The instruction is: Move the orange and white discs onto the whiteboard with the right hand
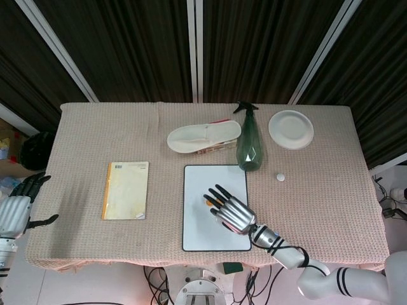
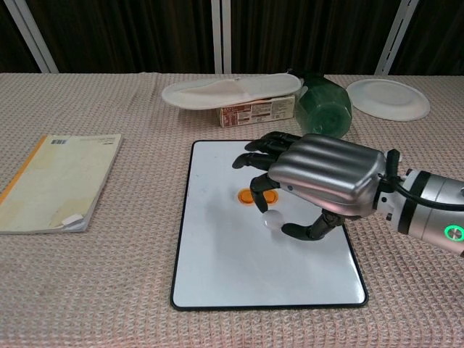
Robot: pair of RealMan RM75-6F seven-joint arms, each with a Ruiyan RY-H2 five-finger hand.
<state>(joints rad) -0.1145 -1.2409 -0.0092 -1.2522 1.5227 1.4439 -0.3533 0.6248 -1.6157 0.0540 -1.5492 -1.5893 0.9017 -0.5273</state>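
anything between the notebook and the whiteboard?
Nothing: in both views only bare tablecloth separates the notebook from the whiteboard. The right hand sits over the board, not in that gap.

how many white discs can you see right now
2. One white disc is under the right hand, over the whiteboard, beside the orange discs. The other white disc lies on the tablecloth right of the spray bottle. The hand may hide more.
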